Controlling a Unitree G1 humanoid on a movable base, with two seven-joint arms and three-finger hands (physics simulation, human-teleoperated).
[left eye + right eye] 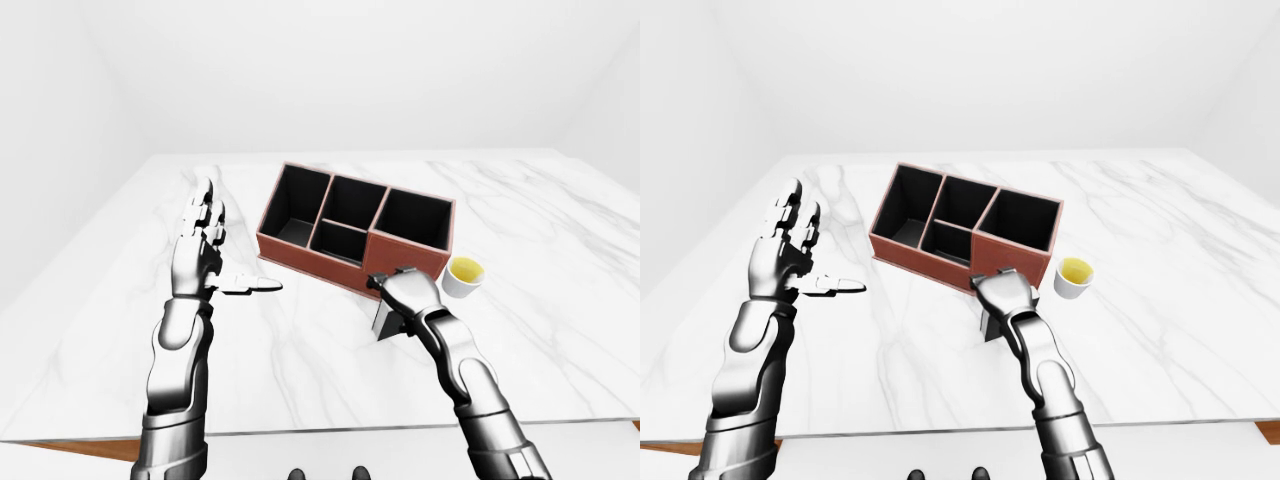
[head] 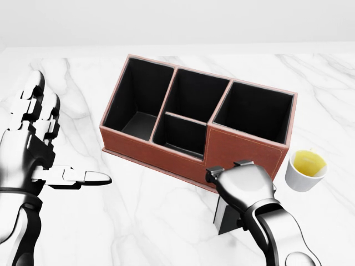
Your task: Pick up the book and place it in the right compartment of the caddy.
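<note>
A reddish-brown leather caddy (image 2: 166,152) with black-lined compartments sits angled on the white marble table (image 2: 138,221), its long side running from upper left to lower right in the head view. It has a tall compartment at the left, two smaller ones in the middle, and a larger right compartment (image 2: 252,113) that stands open with its rim unobstructed. The book (image 2: 224,217), a small dark-and-grey volume, stands on the tabletop just below the caddy's lower right corner, close against its outer wall, mostly covered by the right hand (image 2: 244,185). That hand lies over the top of the book with its fingers curled down around it, not yet gripping it; the book's lower edge appears to rest on the marble. Just right of the caddy's right end, near but apart from it, is a small white cup (image 2: 305,169) holding yellow liquid, which narrows the room on that side. The left hand (image 2: 41,147) hovers over bare marble well to the left of the caddy, fingers spread upward and thumb pointing toward the caddy, holding nothing. In the left-eye view the table's near edge (image 1: 330,432) runs along the bottom, with broad open marble between both arms.
</note>
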